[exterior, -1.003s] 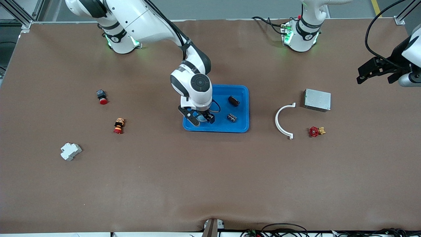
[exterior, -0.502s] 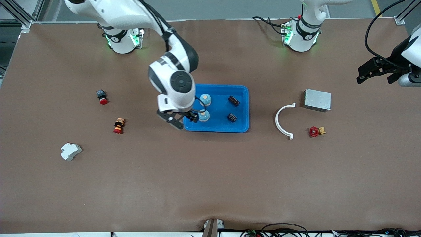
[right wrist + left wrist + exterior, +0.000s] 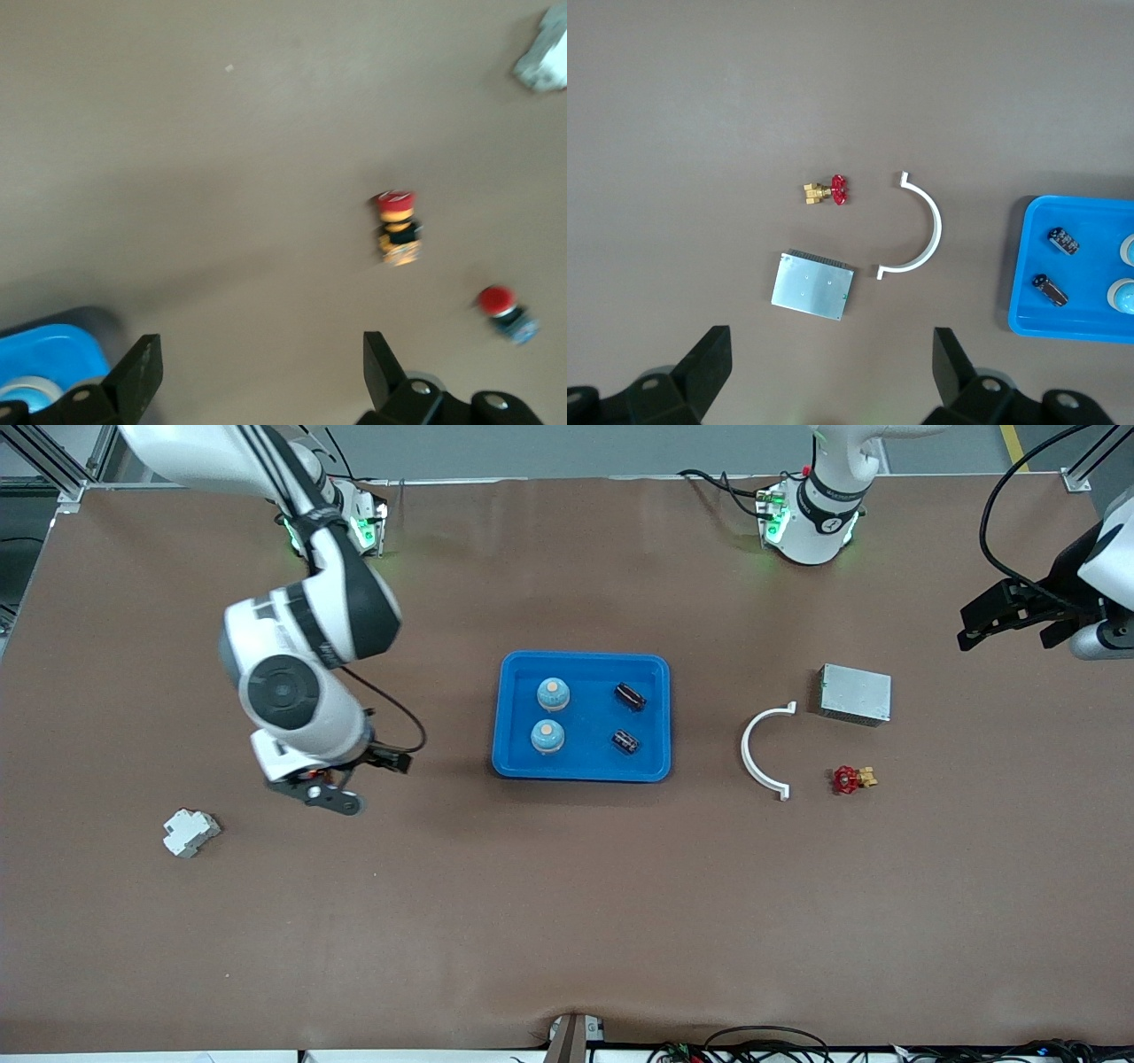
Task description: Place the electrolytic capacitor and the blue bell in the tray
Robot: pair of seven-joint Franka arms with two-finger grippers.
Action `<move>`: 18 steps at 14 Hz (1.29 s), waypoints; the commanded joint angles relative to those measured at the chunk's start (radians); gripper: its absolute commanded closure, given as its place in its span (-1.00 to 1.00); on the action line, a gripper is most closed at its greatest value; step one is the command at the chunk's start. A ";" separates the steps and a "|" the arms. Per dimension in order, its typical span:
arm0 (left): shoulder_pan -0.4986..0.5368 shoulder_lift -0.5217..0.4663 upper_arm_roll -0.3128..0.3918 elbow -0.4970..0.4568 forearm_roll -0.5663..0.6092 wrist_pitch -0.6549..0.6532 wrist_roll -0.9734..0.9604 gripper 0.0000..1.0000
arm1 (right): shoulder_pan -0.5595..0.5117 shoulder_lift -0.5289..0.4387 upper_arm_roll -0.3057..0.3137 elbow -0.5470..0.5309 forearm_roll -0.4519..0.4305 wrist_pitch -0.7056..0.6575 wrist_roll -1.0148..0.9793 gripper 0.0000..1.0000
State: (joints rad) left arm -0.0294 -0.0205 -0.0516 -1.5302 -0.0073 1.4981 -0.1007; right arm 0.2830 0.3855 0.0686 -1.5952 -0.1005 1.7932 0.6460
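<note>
Bells [image 3: 551, 693] and capacitors [image 3: 630, 696] already sit in the blue tray [image 3: 514, 766], well apart from my empty, released right claw [image 3: 341, 779]. My left claw [image 3: 1010, 615] waits released over the table's end. I judge both should stay high and clear.

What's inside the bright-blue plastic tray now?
Bright-blue plastic tray holds two blue bells and two black electrolytic capacitors. Nothing covers it; both grippers are away.

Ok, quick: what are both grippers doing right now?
Left gripper: jaws open, empty, up over the table's edge at the left arm's end.
Right gripper: jaws open, empty, over bare table toward the right arm's end, off the tray.
</note>
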 commanded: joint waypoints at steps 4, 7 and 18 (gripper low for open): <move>-0.003 -0.015 -0.005 -0.008 -0.002 -0.013 -0.010 -1.00 | -0.188 -0.203 0.017 -0.150 -0.005 0.006 -0.287 -1.00; -0.004 -0.012 -0.005 -0.011 -0.002 -0.013 -0.011 -1.00 | -0.258 -0.247 0.017 -0.154 -0.005 -0.001 -0.396 -1.00; 0.037 -0.101 -0.007 -0.094 0.000 0.008 -0.010 -1.00 | -0.320 -0.332 0.017 -0.106 -0.004 0.031 -0.483 -1.00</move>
State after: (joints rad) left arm -0.0235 -0.0604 -0.0547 -1.5691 -0.0072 1.4920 -0.1037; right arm -0.0179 0.0795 0.0686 -1.7082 -0.1005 1.8239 0.1789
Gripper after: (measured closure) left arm 0.000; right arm 0.000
